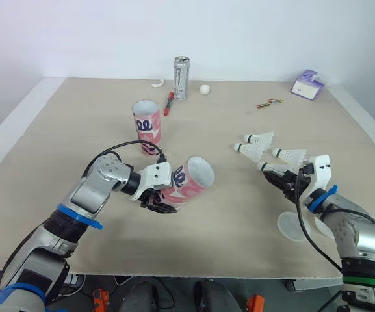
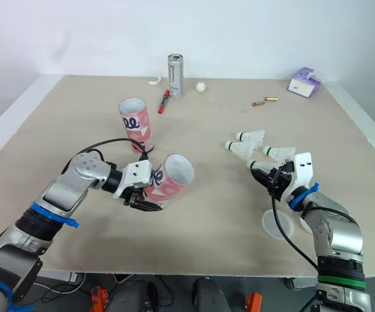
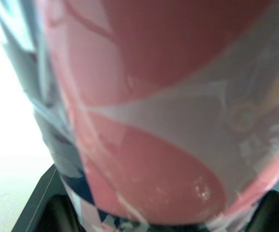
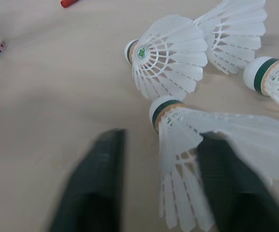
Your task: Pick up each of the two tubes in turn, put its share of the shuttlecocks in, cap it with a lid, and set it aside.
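Left gripper [image 1: 160, 198]: clamped on the tilted pink tube [image 1: 192, 177], mouth facing right.
Right gripper [image 4: 161, 145]: fingers apart around a shuttlecock [image 4: 212, 128] on the tabletop [image 1: 226, 221].

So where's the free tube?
In the left eye view the free tube stands upright left of centre, beyond the held tube and short of the red pen.

Left of the upright tube [image 1: 147, 125] the bench [image 1: 51, 143] lies bare to its edge. To that tube's right a wide open strip runs as far as the shuttlecocks [image 1: 261, 138], which crowd the bench there. Behind it the marker [image 1: 169, 103] and can [image 1: 181, 78] stand near. Just in front and right of it, the tilted tube [image 1: 190, 180] gripped in the left claw [image 1: 160, 201] narrows the way
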You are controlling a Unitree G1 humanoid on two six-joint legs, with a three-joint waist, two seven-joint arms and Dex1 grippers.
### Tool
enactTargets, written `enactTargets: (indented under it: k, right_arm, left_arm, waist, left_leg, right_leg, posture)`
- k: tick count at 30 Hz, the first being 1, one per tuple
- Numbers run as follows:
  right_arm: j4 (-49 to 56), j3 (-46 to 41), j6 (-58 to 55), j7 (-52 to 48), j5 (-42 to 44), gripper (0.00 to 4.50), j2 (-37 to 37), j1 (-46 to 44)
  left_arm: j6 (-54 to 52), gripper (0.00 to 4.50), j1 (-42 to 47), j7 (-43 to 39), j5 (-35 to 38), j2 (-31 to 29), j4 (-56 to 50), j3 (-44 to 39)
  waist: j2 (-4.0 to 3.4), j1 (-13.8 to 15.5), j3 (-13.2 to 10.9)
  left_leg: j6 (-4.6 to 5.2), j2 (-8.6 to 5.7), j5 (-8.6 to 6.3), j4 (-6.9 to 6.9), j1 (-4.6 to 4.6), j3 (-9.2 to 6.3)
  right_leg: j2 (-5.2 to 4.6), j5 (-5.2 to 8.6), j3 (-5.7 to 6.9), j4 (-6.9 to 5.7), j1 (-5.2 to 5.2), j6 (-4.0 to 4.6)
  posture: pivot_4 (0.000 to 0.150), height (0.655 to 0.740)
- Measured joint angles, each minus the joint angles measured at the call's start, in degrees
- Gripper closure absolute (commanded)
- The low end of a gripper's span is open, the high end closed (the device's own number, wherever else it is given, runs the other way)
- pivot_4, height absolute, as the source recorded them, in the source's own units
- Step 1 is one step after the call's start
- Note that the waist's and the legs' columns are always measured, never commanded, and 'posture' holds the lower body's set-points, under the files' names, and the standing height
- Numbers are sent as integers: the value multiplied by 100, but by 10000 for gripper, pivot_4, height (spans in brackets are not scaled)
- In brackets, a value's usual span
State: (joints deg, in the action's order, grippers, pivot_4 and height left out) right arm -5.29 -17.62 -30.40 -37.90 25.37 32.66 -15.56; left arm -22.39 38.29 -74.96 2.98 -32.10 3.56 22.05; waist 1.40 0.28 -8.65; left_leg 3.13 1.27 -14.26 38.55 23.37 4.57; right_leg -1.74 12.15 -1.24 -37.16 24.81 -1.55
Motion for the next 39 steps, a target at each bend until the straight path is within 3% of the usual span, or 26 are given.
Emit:
enactTargets:
  k: [2, 8, 14, 18, 23, 27, 32, 36, 37, 38, 39]
  right_arm:
    - [0, 2, -33, 29, -2, 43528, 0, -15]
    - [112, 4, -110, 66, 1, 43528, 0, 63]
    - [957, -1, -241, 32, 35, 43528, 208, 573]
    - [2190, -82, -321, -433, 134, 43528, 1115, 924]
    - [3364, -111, -307, -1007, 318, 43528, 2221, 291]
    - [4196, 596, 63, -1351, 201, 43528, 2663, -642]
    - [4461, 1876, 480, -1564, -462, 43528, 2674, -1066]
    - [4458, 2230, 605, -1593, -743, 43528, 2593, -1256]
    - [4451, 2385, 610, -1621, -820, 39494, 2545, -1332]
    - [4452, 2424, 614, -1644, -830, 39494, 2534, -1356]
    - [4453, 2439, 621, -1659, -836, 36505, 2527, -1362]
  left_arm:
    - [0, 14881, -3, 5, -1, 0, -7, 0]
    - [6, 14881, -5, 16, 0, 4, -8, 4]
    - [14, 14881, -7, 30, 3, 12, -3, 6]
    - [15, 14881, -7, 19, 22, -9, 14, -4]
    - [23, 14881, 6, 11, 18, -14, 59, -10]
    - [102, 14881, 55, -45, 32, 15, 146, 12]
    - [80, 14881, 72, -42, 53, 70, 144, 24]
    - [72, 14881, 73, -35, 48, 75, 145, 22]
    - [70, 14881, 71, -31, 48, 78, 146, 19]
    - [70, 14881, 72, -32, 47, 78, 146, 20]
    - [70, 14881, 72, -32, 47, 78, 146, 20]
  waist:
    - [0, 0, 0]
    - [0, 1, 0]
    - [-2, 4, 0]
    - [-21, -6, -3]
    - [-20, -6, -4]
    - [-7, 6, -3]
    - [-5, 17, -4]
    - [-4, 15, -5]
    - [-3, 16, -5]
    - [-3, 16, -5]
    - [-3, 16, -5]
  left_leg:
    - [0, 0, 0, 0, 0, 0]
    - [0, 0, 0, 0, 0, -1]
    - [0, -1, 0, 0, 1, 1]
    - [0, -1, 0, 0, -1, 6]
    - [0, 10, 0, 1, -7, 0]
    - [-2, 23, -1, 0, -5, -6]
    - [-4, 7, -4, 2, 8, 2]
    - [-4, 0, -4, 4, 8, 6]
    - [-4, 0, -4, 6, 8, 5]
    - [-4, 0, -4, 6, 8, 5]
    - [-4, 0, -4, 5, 8, 4]
  right_leg:
    - [0, 0, 0, 0, 0, 0]
    - [0, 1, 1, 0, 0, -1]
    - [-3, 2, 0, 0, 1, -5]
    - [-1, 3, -5, 0, 3, -10]
    - [12, 5, 0, 0, -1, 5]
    - [20, 16, 9, 1, -1, 24]
    - [3, 18, 0, 3, 9, 18]
    - [-8, 20, 0, 3, 9, 18]
    - [-8, 20, 2, 3, 9, 18]
    - [-8, 20, 2, 2, 9, 18]
    - [-8, 20, 2, 2, 9, 18]
  posture:
    - [1500, 7400]
    - [1500, 7400]
    - [1500, 7400]
    - [1500, 7400]
    - [1500, 7400]
    - [1500, 7400]
    - [1500, 7400]
    - [1500, 7400]
    - [1500, 7400]
    - [1500, 7400]
    - [1500, 7400]
